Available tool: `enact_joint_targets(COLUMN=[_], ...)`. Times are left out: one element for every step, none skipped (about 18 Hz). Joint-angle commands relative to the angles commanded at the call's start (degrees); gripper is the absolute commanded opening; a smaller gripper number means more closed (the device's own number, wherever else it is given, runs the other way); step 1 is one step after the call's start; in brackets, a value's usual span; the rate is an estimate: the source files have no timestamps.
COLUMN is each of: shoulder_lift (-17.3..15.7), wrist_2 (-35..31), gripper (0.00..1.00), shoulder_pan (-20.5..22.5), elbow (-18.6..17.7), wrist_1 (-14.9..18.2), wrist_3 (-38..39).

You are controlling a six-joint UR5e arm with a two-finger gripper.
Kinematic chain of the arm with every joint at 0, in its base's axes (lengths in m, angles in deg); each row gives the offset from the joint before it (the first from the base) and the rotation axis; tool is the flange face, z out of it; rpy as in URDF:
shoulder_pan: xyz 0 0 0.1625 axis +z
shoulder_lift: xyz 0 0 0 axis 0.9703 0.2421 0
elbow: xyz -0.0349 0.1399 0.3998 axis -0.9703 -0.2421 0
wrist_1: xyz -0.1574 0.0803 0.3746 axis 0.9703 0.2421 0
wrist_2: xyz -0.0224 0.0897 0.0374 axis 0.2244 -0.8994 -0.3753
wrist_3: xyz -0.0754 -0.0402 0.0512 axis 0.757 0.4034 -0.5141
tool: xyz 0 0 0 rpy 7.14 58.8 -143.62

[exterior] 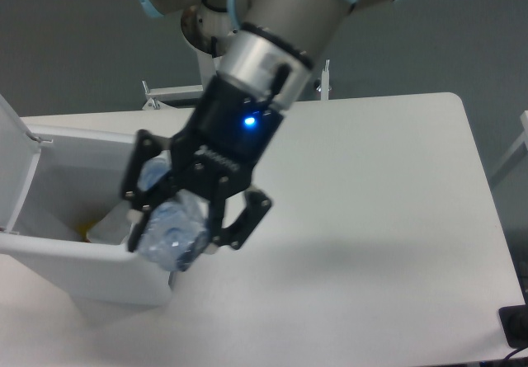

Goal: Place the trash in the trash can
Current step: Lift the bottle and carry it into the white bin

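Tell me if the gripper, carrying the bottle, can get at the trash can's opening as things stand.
Probably yes. The lid stands open, and the gripper, shut on the bottle, hangs at the trash can rim nearest the arm, nothing between.

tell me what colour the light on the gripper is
Blue, a small glowing light on the black gripper, seen in the fixed camera view.

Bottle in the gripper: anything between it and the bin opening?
Nothing visible. The gripper holds the bottle over the near right rim of the bin, whose lid stands open at the left. The opening to the left of the bottle shows no obstruction, only some contents at the bottom.
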Motion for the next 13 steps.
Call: enact_joint_targets(shoulder_lift=[0.0, 0.0, 0.0, 0.0, 0.0, 0.0, -0.1, -0.1, 0.0, 0.0, -0.1, -0.1, -0.2], wrist_2=[-0.1, -0.2, -0.3, -0.4, -0.5, -0.5, -0.5, -0.6, -0.6, -0.6, -0.7, -0.7, -0.7], gripper=[0.33, 0.33, 0.33, 0.33, 0.33, 0.33, 0.34, 0.34, 0.34, 0.34, 0.35, 0.37, 0.39], shoulder_pan=[-1.0, -1.9, -2.8, -3.5, -4.0, -4.4, -4.8, -5.1, -5.4, -5.8, -6.0, -6.1, -6.1], elbow=[-0.7, -1.2, -1.8, -2.4, -3.1, -3.5, -4.1, -4.5, -5.1, -5.6, -6.5, -6.8, -7.0], wrist_1=[-0.1, -0.1, -0.1, -0.1, -0.2, -0.3, -0.3, -0.4, -0.4, -0.4, -0.4, -0.4, -0.4], wrist_3=[0.0, 0.0, -0.3, -0.9, -1.5, -1.8, -1.9, -2.4, -2.9, -3.5, -4.5, -4.7, -4.8])
